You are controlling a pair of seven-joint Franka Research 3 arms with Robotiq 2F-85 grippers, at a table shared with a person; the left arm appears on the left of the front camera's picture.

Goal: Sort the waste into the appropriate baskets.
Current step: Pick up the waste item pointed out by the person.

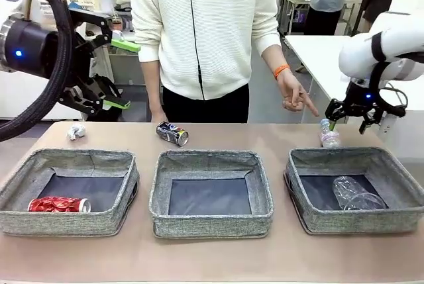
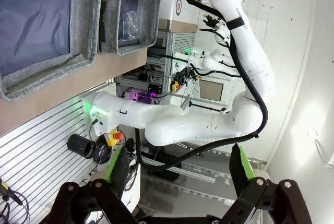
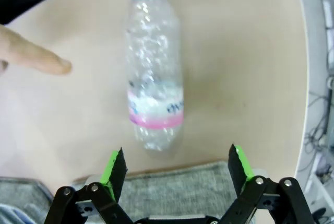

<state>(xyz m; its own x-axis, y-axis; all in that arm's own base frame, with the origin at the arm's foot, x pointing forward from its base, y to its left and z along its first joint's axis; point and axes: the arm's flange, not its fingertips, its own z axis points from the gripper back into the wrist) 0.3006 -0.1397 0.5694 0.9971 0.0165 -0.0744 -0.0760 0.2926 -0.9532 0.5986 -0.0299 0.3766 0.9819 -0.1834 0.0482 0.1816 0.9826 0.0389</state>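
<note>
The small pink-labelled bottle lies on the table behind the right basket. My right gripper hovers open just above it, and a person's finger points at it. The clear label-free bottle lies in the right basket. In the left basket lies the dented red can. The middle basket holds nothing. Behind the baskets, the dark blue can and the paper wad rest on the table. My left gripper is raised at the left, open, holding nothing.
The person stands at the far side behind the middle basket. The left wrist view looks sideways at the middle basket's wall, the right basket's wall and the right arm. A white table stands at the back right.
</note>
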